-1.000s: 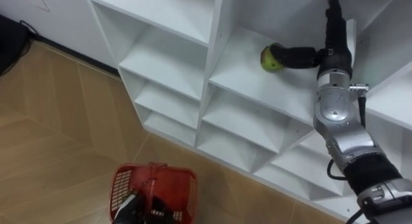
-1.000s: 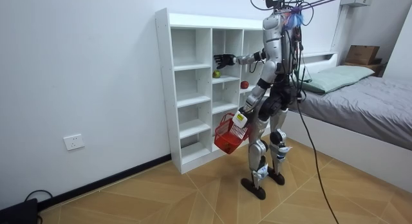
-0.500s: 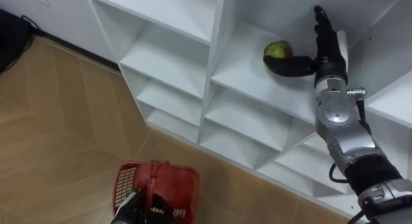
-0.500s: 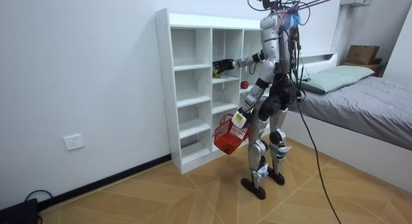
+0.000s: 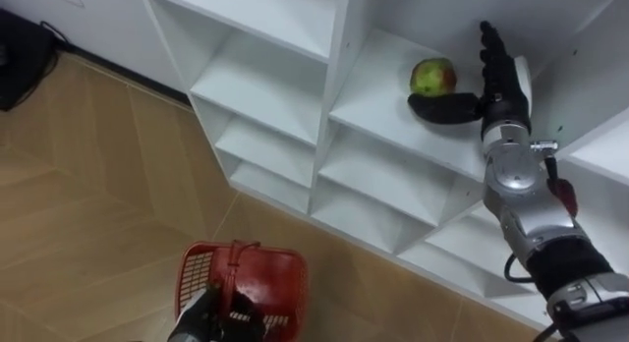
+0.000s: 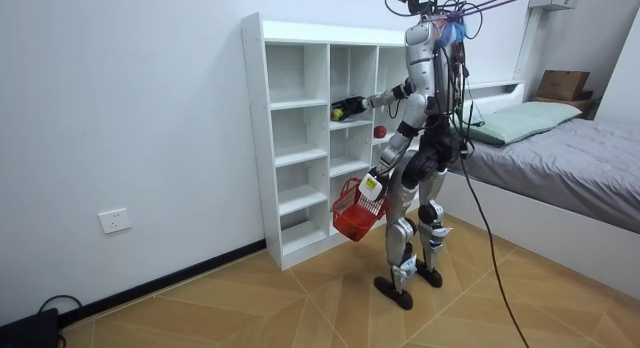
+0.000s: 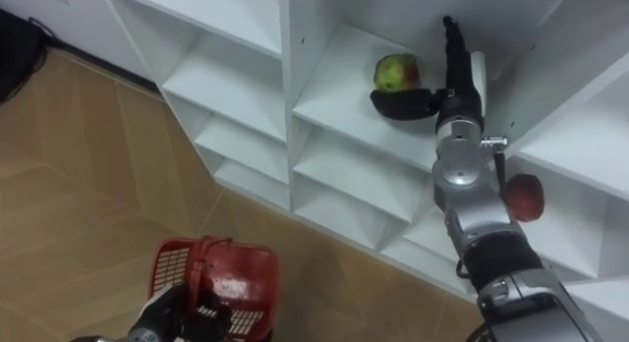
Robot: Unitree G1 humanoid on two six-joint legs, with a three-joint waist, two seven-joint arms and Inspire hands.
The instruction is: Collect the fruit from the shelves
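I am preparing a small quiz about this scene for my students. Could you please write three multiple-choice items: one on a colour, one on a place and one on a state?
1. The basket in the left hand is: A blue; B red; C white.
2. The green-red apple lies: A on a closet shelf, beside the right hand; B in the basket; C in the left hand.
3. The right hand's fingers are: A curled round the apple; B gripping the basket; C straight.

Answers: 1 B, its mesh walls are red. 2 A, it sits on the white shelf next to that hand. 3 C, they point up, not closed on it.
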